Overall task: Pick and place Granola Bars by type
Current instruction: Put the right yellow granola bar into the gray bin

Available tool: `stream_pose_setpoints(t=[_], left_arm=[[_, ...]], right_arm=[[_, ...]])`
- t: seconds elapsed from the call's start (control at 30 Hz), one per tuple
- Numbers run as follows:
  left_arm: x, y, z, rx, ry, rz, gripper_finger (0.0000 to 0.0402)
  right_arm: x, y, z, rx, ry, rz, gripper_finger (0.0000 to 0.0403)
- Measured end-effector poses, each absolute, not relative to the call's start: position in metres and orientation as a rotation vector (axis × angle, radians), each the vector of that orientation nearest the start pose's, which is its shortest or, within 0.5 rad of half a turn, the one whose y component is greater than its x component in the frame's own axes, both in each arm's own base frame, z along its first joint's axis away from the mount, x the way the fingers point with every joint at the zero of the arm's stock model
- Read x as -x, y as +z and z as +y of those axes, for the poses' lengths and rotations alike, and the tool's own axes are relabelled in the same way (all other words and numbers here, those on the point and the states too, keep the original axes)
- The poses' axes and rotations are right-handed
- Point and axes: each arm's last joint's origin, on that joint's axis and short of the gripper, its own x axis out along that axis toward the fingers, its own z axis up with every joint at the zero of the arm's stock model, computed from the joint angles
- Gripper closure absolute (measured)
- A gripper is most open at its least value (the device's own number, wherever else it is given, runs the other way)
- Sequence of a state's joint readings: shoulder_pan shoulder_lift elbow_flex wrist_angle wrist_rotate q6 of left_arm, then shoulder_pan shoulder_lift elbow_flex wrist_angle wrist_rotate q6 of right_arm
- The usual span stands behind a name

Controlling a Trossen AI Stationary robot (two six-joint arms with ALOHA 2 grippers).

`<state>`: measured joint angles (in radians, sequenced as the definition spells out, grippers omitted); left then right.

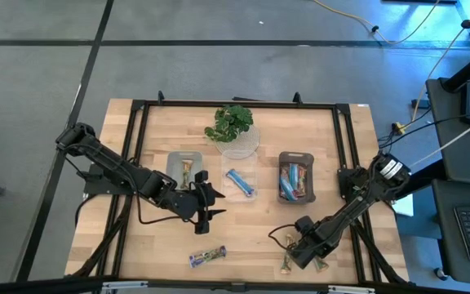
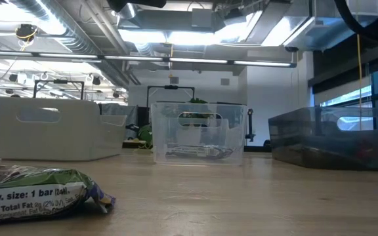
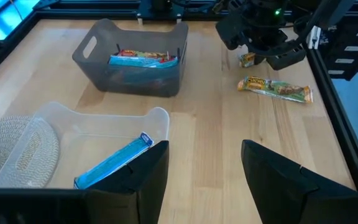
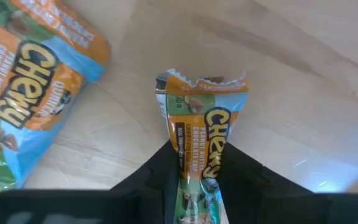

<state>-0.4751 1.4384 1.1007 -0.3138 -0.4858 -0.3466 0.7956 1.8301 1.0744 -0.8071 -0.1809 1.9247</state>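
Observation:
My right gripper (image 1: 294,254) is near the table's near edge, shut on a green-brown granola bar (image 4: 201,130). A second green-brown bar (image 4: 23,81) lies flat beside it (image 1: 321,263). A purple-green bar (image 1: 207,256) lies flat near the near edge and fills the low view's left corner (image 2: 38,190). My left gripper (image 3: 204,168) is open and touches nothing. It hovers at mid-table (image 1: 208,204), just near-side of the clear bin (image 1: 240,166), which holds a blue bar (image 3: 114,162). The dark bin (image 3: 135,68) holds blue and red-brown bars (image 3: 143,58), and the grey bin (image 1: 184,167) holds one bar. My right gripper pinches the green-brown bar between its two fingers (image 4: 160,171), which sit on the two long sides of the wrapper. The bar lies along the fingers. Its crimped end (image 4: 201,82) sticks out past the fingertips. Whether it is lifted off the wood I cannot tell.
A potted plant (image 1: 233,122) on a woven mat stands behind the clear bin at the far side. Black rails (image 1: 137,139) frame the tabletop. Bare wood (image 1: 255,229) lies between the two grippers. The low view shows the three bins in a row (image 2: 199,131).

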Motion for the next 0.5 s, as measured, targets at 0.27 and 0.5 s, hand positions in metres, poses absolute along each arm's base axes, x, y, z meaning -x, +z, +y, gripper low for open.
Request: stream_pose_setpoints(t=[0.27, 0.5], left_arm=[[-0.282, 0.284, -0.13, 0.054, 0.112, 0.561, 0.0209], [-0.286, 0.29, -0.134, 0.108, 0.04, 0.515, 0.0208]], right_arm=[[-0.208, 0.178, 0.216, -0.927, -0.803, 1.483, 0.03], [-0.213, 0.257, 0.2, -0.81, -0.636, 0.981, 0.03]])
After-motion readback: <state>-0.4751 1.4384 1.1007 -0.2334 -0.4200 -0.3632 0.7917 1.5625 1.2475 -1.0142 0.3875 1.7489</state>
